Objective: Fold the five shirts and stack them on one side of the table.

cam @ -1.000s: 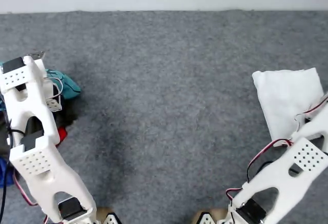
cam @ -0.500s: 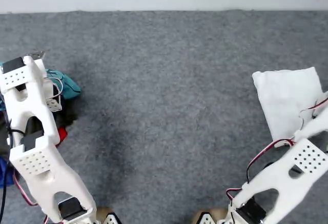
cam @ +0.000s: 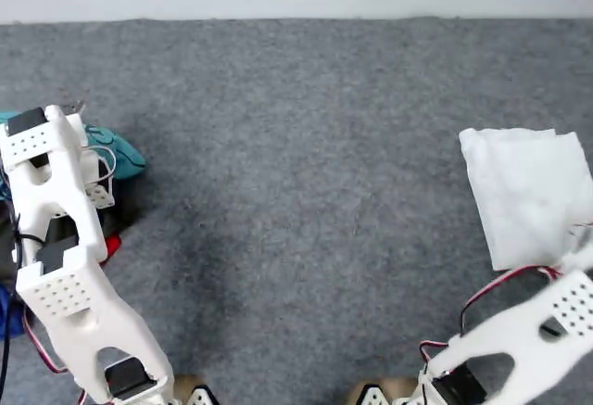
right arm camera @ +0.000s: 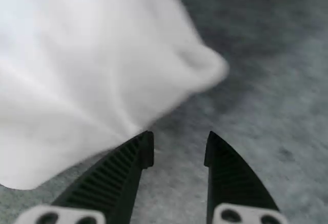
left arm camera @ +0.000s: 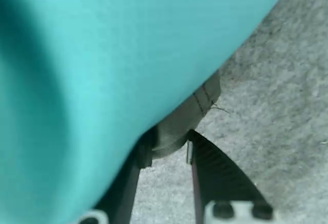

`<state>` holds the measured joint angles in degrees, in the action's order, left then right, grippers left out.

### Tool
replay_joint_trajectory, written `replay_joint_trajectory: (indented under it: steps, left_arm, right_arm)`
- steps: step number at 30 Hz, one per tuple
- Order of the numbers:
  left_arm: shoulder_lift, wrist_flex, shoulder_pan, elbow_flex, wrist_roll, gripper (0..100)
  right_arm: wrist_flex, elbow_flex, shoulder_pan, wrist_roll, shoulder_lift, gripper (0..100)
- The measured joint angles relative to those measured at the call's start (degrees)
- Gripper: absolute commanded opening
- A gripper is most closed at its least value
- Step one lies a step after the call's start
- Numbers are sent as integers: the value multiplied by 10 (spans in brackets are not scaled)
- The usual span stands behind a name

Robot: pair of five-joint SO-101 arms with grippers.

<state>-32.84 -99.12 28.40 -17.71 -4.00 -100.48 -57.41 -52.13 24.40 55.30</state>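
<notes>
Against the table's right edge lies the folded white shirt (cam: 526,196). Its near edge is just beside the right gripper (right arm camera: 177,144), whose jaws stand apart and empty over the grey felt. Left of the white shirt runs a broad bare stretch of table (cam: 306,192). Far across it from the white shirt, the left gripper (left arm camera: 166,149) stands part open beside the teal shirt (left arm camera: 102,55), next to a red cloth (cam: 111,246). Since a second ago the right arm (cam: 533,335) has drawn back from the white shirt, uncovering its near corner.
</notes>
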Motion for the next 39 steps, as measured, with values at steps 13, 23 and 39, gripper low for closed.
replay_joint_trajectory:
  steps: [13, 23, 39]
  left_arm:
    - [0, 0, 0, 0, 0, 126]
    - [0, 0, 0, 0, 0, 126]
    - [0, 0, 0, 0, 0, 126]
  right_arm:
    - [73, 0, 40, -74, -91, 186]
    - [207, -1, 85, -142, 18, 184]
    - [80, -191, 98, -168, -18, 186]
